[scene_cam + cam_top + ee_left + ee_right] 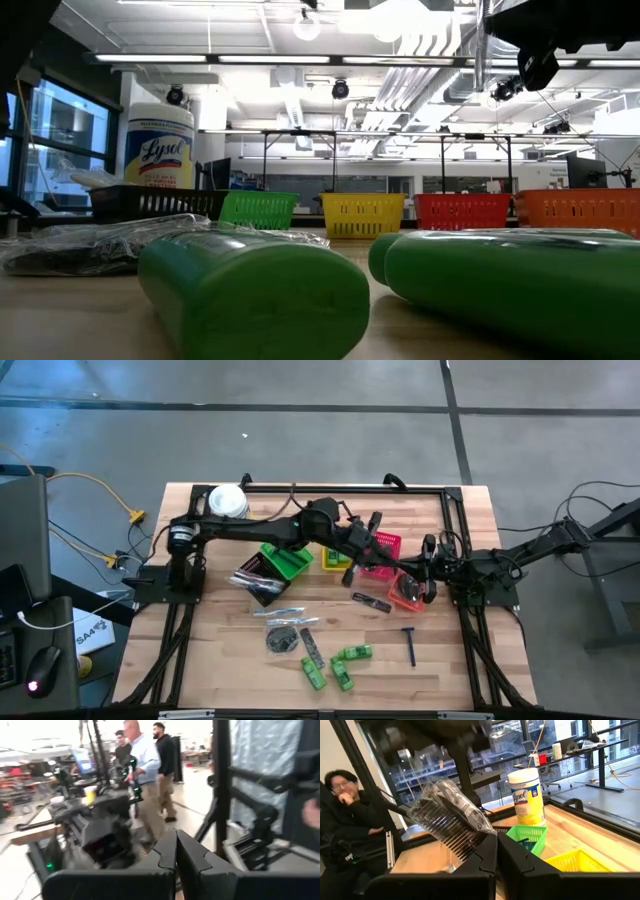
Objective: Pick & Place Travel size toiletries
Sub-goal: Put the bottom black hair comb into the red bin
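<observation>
Comb [452, 827] in clear wrap, pinched in right gripper [496, 865], tilted above the baskets [527, 836] | other toiletries [335, 665] lie on table [450, 670] front | left gripper [175, 855] clenched, empty, raised over red basket [385, 550]

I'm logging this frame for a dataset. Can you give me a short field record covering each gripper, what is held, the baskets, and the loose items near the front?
left gripper: shut, empty, over the baskets
right gripper: shut on wrapped comb, held off the table
baskets: five in a rough row: black, green, yellow, red, orange
front of table: green bottles, razor
tub: back left of table, upright
</observation>
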### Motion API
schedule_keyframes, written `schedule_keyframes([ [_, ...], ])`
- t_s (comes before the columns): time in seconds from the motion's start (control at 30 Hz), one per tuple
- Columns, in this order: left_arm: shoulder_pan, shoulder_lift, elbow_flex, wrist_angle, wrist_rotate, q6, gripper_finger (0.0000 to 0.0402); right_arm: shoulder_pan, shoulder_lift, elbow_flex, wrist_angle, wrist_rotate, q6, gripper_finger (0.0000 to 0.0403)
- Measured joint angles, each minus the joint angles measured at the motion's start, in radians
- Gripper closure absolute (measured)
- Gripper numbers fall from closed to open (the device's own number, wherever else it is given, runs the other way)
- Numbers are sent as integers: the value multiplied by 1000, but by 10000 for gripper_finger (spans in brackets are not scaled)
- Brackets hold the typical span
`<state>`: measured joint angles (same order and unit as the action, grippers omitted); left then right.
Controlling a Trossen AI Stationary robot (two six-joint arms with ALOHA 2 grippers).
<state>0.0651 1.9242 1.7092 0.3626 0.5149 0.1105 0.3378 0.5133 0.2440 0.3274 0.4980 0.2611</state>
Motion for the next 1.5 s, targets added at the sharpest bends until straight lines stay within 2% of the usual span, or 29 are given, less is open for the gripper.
schedule_keyframes([
  [0.1, -8, -81, 1, -162, 13, -38, 402, 0, 0, 0, -18, 0, 1, 401],
  [0.17, -21, -150, 1, -345, -30, -20, 402, 0, 0, 0, -40, 0, 2, 401],
  [0.23, -49, -217, -5, -515, -159, 29, 402, 0, 0, 0, -48, 0, 5, 401],
  [0.33, -112, -329, -66, -656, -359, 89, 402, 0, 0, 0, -54, -2, 7, 401],
  [0.47, -187, -516, -236, -650, -527, 95, 402, 0, 0, 0, -71, -3, 7, 401],
  [0.6, -261, -750, -508, -563, -660, 63, 402, 0, 0, 0, -83, -3, 8, 401],
  [0.8, -388, -1092, -921, -435, -787, -23, 402, -41, 0, 0, -128, -9, 27, 401],
  [0.97, -502, -1302, -1157, -365, -909, -40, 402, -136, 0, 40, -283, -72, 85, 401],
  [1.1, -553, -1397, -1320, -325, -938, -38, 402, -224, 13, 109, -422, -156, 91, 401],
  [1.23, -550, -1422, -1433, -260, -943, -46, 402, -313, 42, 215, -579, -200, 60, 401],
  [1.5, -550, -1417, -1521, -238, -940, -2, 402, -464, 228, 465, -800, -344, -138, 401],
])
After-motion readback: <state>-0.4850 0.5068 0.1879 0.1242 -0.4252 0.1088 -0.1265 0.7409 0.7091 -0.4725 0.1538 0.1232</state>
